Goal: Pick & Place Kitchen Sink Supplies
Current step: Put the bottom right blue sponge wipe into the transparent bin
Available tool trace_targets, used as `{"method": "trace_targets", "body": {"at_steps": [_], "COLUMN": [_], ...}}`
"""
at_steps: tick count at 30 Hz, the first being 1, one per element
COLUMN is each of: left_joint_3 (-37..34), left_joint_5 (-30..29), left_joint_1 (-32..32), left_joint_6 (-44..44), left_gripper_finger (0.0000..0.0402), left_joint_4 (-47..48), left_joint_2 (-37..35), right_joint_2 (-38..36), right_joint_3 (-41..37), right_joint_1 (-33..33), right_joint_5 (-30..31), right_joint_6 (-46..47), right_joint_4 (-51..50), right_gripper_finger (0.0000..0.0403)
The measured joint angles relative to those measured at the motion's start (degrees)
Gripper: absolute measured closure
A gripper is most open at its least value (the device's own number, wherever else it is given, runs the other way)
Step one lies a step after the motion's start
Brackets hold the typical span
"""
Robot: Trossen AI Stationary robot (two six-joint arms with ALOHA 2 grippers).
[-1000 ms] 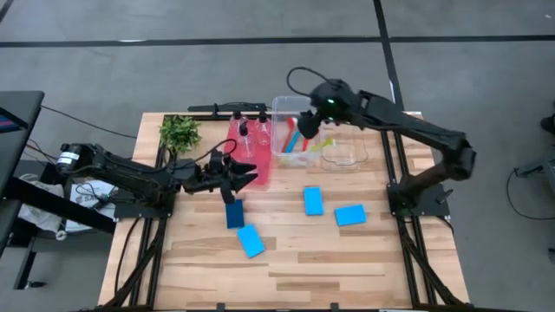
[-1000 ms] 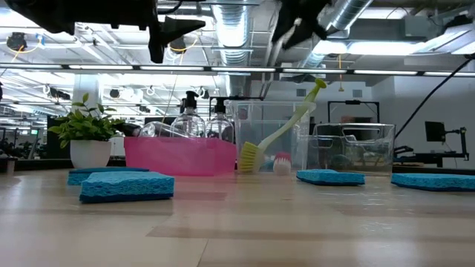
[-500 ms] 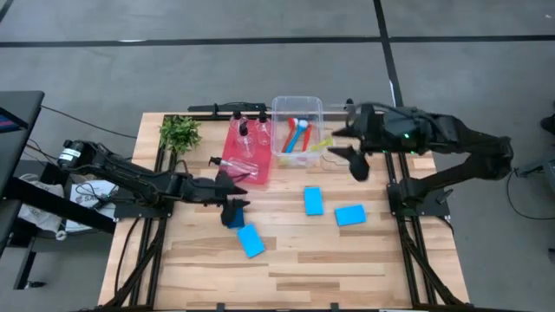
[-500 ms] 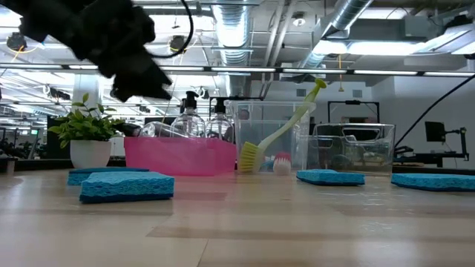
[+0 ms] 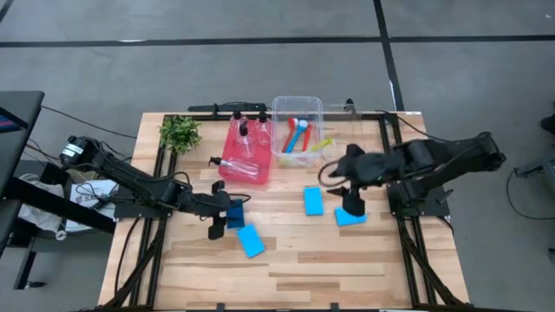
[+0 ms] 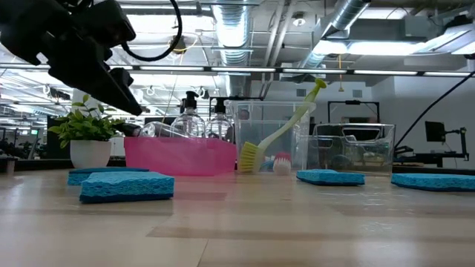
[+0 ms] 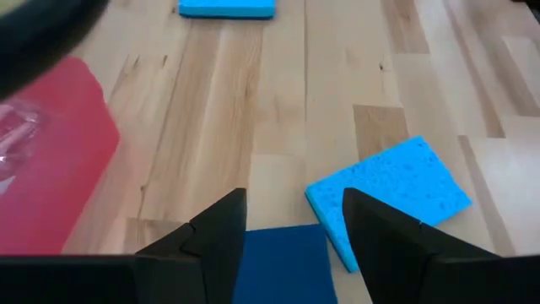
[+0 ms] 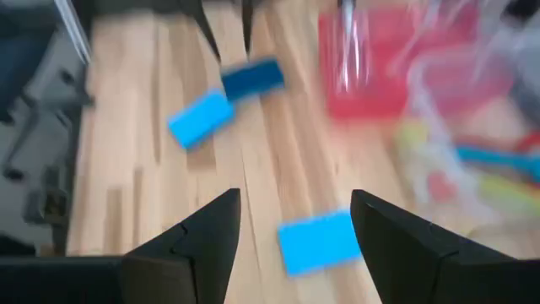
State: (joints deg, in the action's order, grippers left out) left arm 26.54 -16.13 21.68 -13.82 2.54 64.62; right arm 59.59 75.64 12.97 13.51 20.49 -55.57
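Observation:
Several blue sponges lie flat on the wooden table: a dark one point(image 5: 235, 213), a light one point(image 5: 251, 240) nearer the front, and two more point(image 5: 313, 201) point(image 5: 345, 217) right of centre. My left gripper point(image 7: 291, 245) hangs open just over the dark sponge point(image 7: 283, 263), one finger on either side, not touching. My right gripper point(image 5: 351, 202) is open above the right-hand sponge point(image 8: 316, 241). Clear black-capped bottles point(image 5: 244, 134) stand and lie in the red tray point(image 5: 245, 170). Brushes point(image 5: 299, 134) lean in the clear bin point(image 5: 297, 106).
A potted plant point(image 5: 179, 132) stands at the far left corner. A smaller clear bin point(image 6: 352, 148) sits right of the brush bin. Bare wood spreads along the table's near half point(image 5: 295, 269). In the low view my left arm point(image 6: 89, 52) hangs over the left side.
My left gripper has moved from beside the red tray toward the table's near edge, sunk and tipped downward over the dark sponge. My right gripper has swung from above the brush bin toward the right and near side, ending over the right-hand sponge. No object has moved.

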Motion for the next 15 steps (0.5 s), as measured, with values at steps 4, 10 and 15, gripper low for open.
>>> {"method": "trace_targets", "body": {"at_steps": [4,10,15], "left_joint_3": [-0.04,-0.04,-0.04], "left_joint_5": [-0.16,-0.54,-0.54], "left_joint_1": [0.34,0.32,0.32], "left_joint_6": [-1.86,-5.90,-6.15], "left_gripper_finger": [0.0202,0.0202,0.0202], "left_joint_4": [-0.02,-0.11,-0.43], "left_joint_2": [0.00,0.00,0.00], "right_joint_2": [1.16,1.86,1.83], "right_joint_3": [-4.58,-13.83,-21.13], "right_joint_1": [0.57,0.17,-0.35], "right_joint_5": [0.01,-0.55,-6.20], "right_joint_6": [2.12,7.08,12.07], "right_joint_4": [-2.84,-4.58,-4.49], "right_gripper_finger": [0.0184,0.0187,0.0198]}}
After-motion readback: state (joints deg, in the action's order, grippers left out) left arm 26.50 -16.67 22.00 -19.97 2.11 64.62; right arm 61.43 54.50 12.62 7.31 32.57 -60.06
